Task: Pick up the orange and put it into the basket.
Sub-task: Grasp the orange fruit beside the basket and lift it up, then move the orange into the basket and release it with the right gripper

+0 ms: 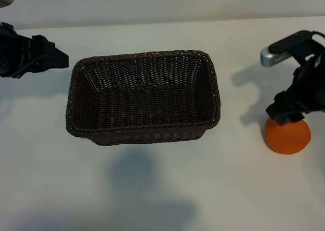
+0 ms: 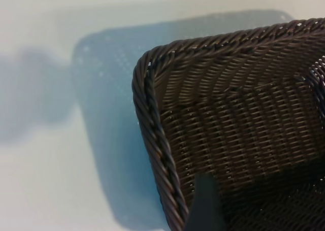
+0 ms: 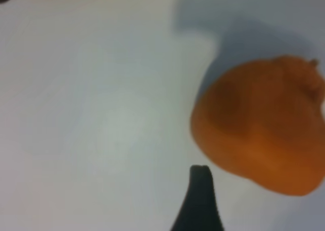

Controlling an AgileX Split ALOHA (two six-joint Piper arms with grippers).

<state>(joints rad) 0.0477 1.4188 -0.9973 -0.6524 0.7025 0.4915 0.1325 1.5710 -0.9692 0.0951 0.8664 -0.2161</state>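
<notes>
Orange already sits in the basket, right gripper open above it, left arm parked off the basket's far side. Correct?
Not quite. The orange is not in the basket; the exterior view shows it on the table to the basket's right, and the basket holds nothing. The rest holds: the right gripper is open just above the orange, and the left gripper is parked off the basket's opposite side.

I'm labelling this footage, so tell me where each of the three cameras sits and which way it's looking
Exterior: above the table, looking down; basket central, left gripper at left, right gripper over the orange.
Left wrist: on the left arm, facing a basket corner; one dark fingertip shows.
Right wrist: on the right arm, facing down at the orange; one fingertip shows.
Shared: each wrist view repeats something from the exterior view.
</notes>
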